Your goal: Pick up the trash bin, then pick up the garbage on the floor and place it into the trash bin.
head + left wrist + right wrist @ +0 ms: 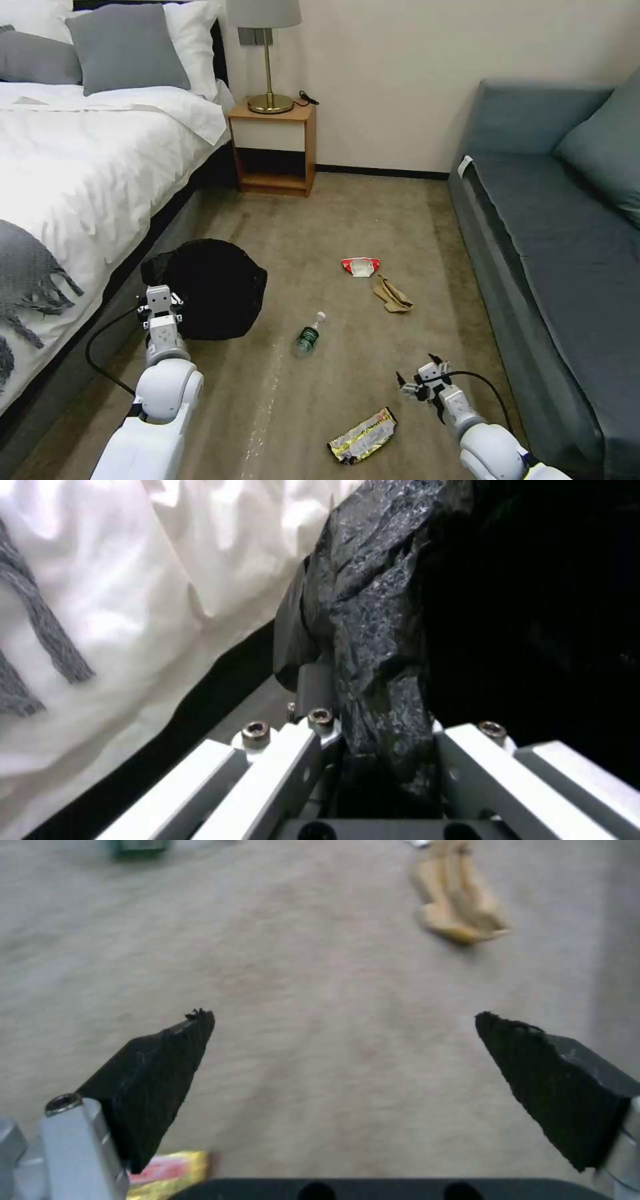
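The trash bin (pixel 210 287), wrapped in a crinkled black bag, stands on the carpet beside the bed. My left gripper (pixel 160 301) is at the bin's left rim and shut on it. In the left wrist view the bag-covered rim (pixel 373 630) runs between the jaws of the left gripper (pixel 377 725). Garbage lies on the floor: a clear bottle (pixel 308 335), a red-and-white packet (pixel 360 266), a tan scrap (pixel 392 296) and a yellow-silver wrapper (pixel 363 437). My right gripper (pixel 421 381) hovers open just beyond the wrapper. In the right wrist view the right gripper (pixel 343 1040) is above bare carpet, with the tan scrap (pixel 460 895) ahead.
A white bed (pixel 80 167) fills the left side and a grey-blue sofa (pixel 553 253) lines the right. A wooden nightstand (pixel 273 143) with a lamp stands at the back wall. Carpet lies between them.
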Tool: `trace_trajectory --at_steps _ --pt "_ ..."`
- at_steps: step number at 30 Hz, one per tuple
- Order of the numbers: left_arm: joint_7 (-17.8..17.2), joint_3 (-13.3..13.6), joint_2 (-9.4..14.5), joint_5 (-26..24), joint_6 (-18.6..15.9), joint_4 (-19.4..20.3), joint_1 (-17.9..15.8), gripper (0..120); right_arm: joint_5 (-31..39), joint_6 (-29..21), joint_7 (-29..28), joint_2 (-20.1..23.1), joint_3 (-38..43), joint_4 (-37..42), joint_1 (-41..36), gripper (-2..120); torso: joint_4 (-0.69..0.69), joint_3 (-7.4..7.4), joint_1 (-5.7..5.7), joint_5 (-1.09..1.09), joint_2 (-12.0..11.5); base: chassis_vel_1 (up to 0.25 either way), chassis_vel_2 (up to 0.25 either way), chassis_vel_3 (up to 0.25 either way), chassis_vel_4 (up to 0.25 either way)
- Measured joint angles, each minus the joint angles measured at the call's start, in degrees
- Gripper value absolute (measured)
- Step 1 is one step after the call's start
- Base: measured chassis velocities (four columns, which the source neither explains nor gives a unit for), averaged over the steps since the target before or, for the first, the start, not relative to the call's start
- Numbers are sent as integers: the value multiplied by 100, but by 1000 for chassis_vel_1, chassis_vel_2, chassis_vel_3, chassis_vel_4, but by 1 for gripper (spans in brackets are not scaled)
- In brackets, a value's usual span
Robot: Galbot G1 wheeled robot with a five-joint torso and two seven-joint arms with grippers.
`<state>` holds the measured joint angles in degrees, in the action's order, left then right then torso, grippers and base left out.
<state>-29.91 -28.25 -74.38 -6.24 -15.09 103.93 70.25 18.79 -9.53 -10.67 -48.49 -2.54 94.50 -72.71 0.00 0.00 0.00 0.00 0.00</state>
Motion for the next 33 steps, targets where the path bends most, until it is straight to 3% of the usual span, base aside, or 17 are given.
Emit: trace_trajectory --at_steps 12,33 --pt "47 -28 -145 54 6 74 63 3 184 -279 659 202 -822 -54 389 100 0 0 0 0 0 0 0 0 0" --pt "197 24 -180 107 73 -136 -31 3 -186 -479 1333 -49 -1006 -907 612 100 0 0 0 0 0 0 0 0 0"
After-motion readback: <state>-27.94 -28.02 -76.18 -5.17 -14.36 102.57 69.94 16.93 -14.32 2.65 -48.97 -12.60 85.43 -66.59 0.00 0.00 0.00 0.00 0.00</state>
